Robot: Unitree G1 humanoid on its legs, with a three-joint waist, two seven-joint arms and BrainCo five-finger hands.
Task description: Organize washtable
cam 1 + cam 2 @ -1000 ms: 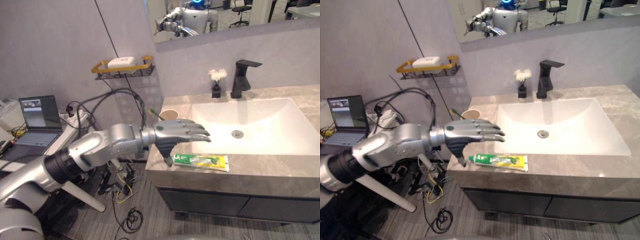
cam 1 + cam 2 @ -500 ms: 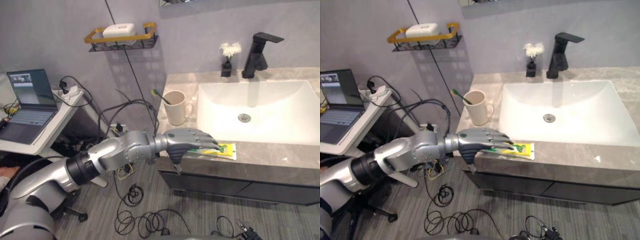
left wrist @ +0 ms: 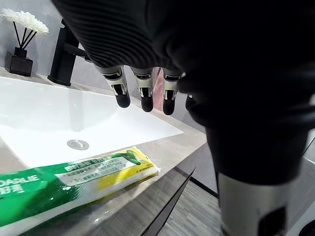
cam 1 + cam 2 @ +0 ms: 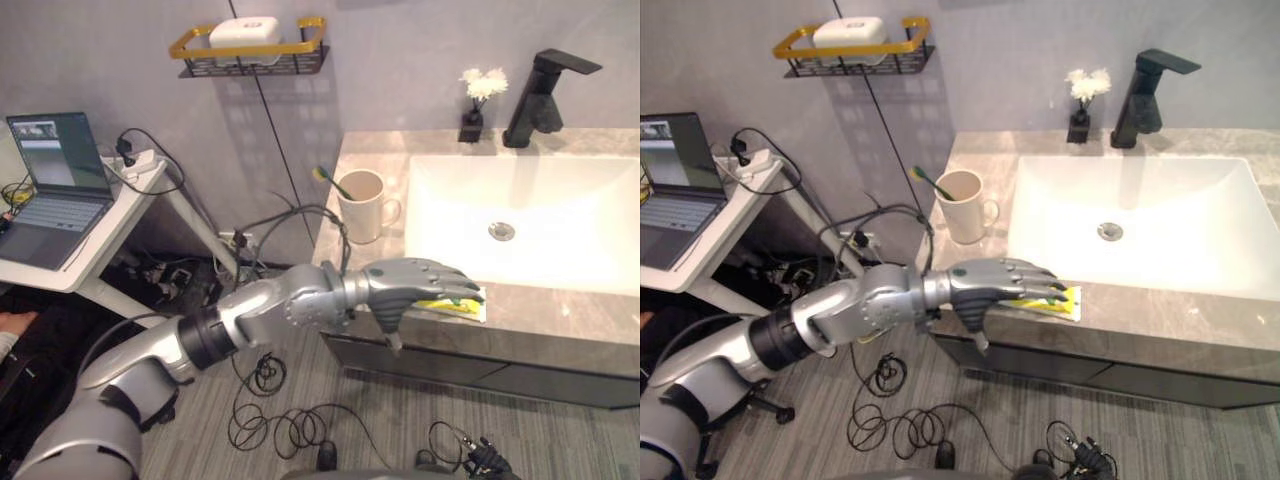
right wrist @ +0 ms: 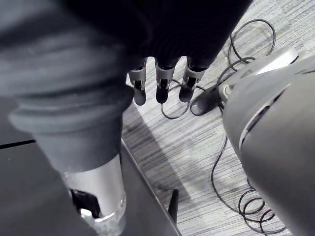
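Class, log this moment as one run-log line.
left hand: open, over toothpaste tube | toothpaste tube: flat on counter front edge | right hand: open, over floor

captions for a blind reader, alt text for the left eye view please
The robot's left hand, fingers open, hovers over a green and yellow toothpaste tube on the washtable's front edge. A mug holding a toothbrush stands left of the sink.

I see a silver-grey left arm point(image 4: 280, 305) with a black elbow band; left robot hand point(image 4: 402, 285) and right robot hand point(image 5: 161, 81) share silver fingers, dark tips, ribbed dark covers.
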